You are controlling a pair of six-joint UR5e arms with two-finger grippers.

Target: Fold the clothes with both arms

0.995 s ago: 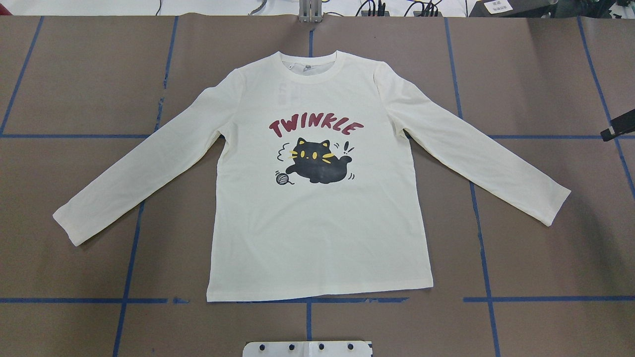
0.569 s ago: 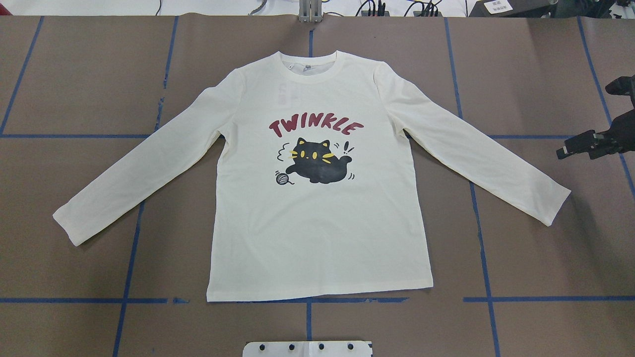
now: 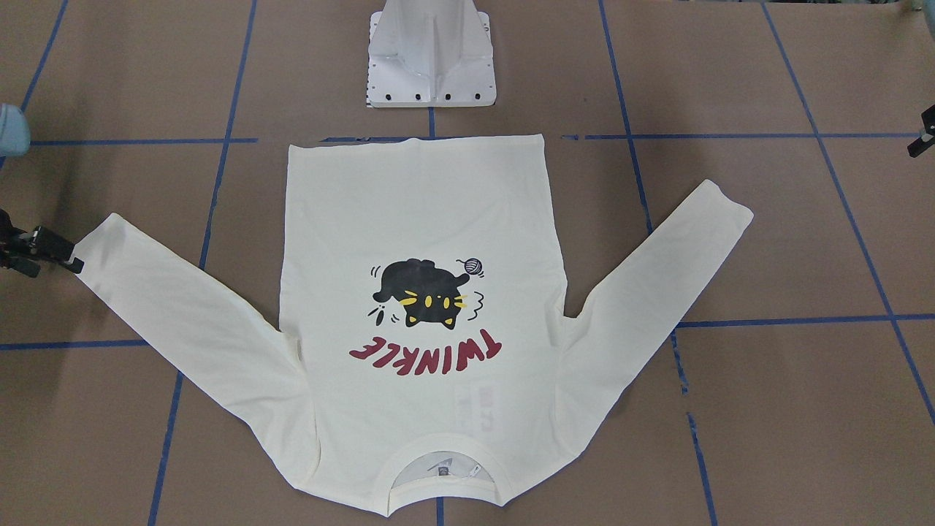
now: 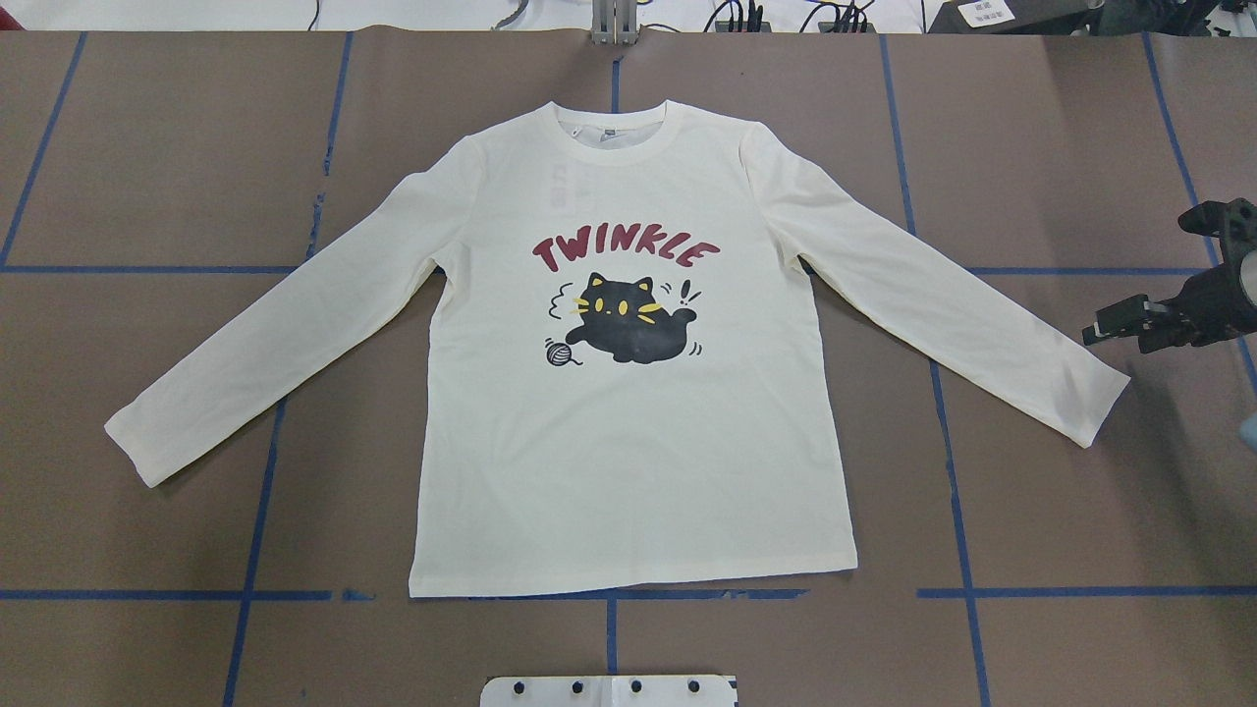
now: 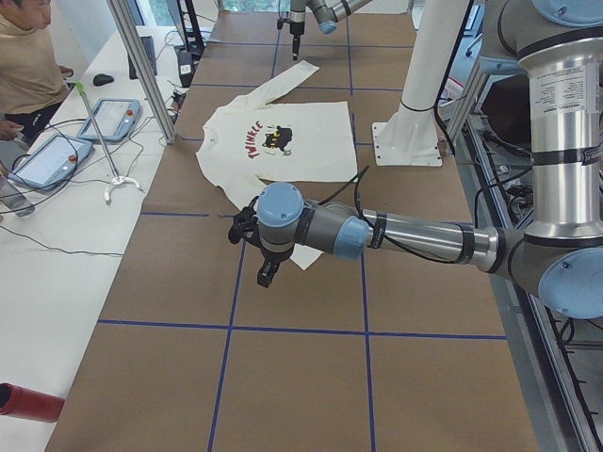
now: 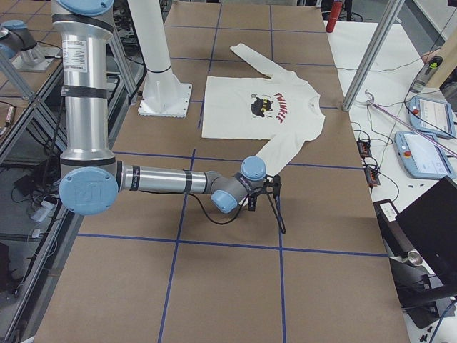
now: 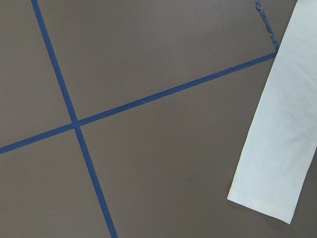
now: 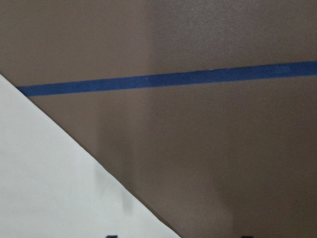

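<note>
Brown paper covers the desk (image 4: 147, 147), and blue tape lines (image 4: 1080, 593) divide it into big squares. In the middle lies the cream long-sleeved T-shirt (image 4: 628, 462), flat and fully spread, print side up: a black cat (image 4: 628, 329) under the red word "TWINKLE" (image 4: 626, 251). The collar points away from the robot. The hem lies along a tape line, near the white pedestal base (image 3: 431, 58). The two sleeves go out to each side and slant toward the robot.

The right end effector (image 4: 1098, 329) is low over the desk, just beside the cuff (image 4: 1100, 417) of the sleeve on the robot's right. It has hold of nothing. In the right wrist view two dark fingertips (image 8: 111, 236) show at the bottom edge, well apart from each other, so the jaws stand wide. Cream cloth fills the lower left corner of that view.

The left end effector (image 5: 267, 273) hangs above the desk near the other cuff (image 7: 267, 198). Whether it is open or closed I cannot tell: only a small black part shows at the edge of the front-facing view, and its wrist view shows just desk, tape and sleeve end.

Beside the desk, in the exterior left view, a person (image 5: 28, 66) is at a white side table (image 5: 57, 254).
</note>
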